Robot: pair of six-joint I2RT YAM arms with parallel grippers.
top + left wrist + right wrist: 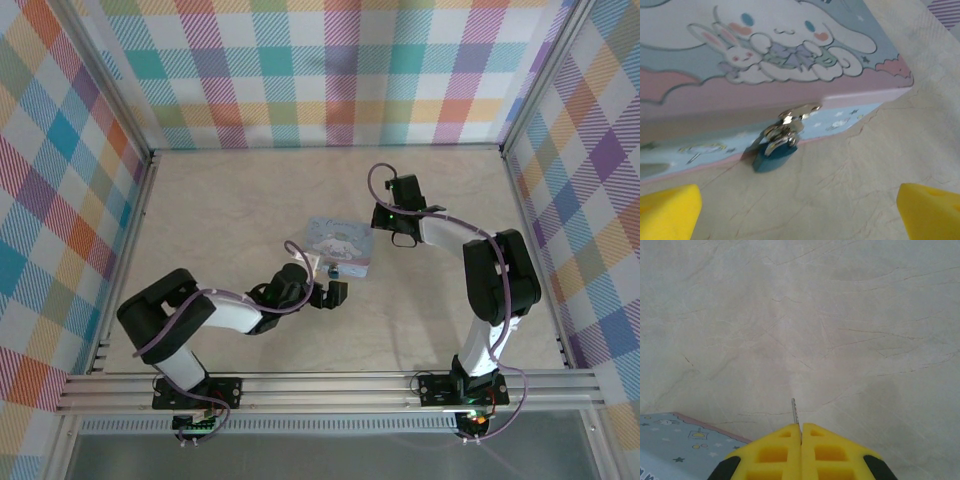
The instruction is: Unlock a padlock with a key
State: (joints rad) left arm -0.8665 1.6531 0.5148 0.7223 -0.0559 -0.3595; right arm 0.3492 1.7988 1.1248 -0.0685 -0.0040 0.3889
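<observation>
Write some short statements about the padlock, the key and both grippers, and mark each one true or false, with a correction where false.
1. The padlock hangs from the clasp on the tin. True.
2. The left gripper is shut on the padlock. False: its jaws stand wide open, short of the lock.
3. The right gripper pinches the key, whose blade sticks out. True.
4. The key sits in the padlock. False: it points over bare table.

Pale marbled table (250,200) — work surface.
One pastel tin (343,245) (cartoon-printed lid) rests flat near its centre.
</observation>
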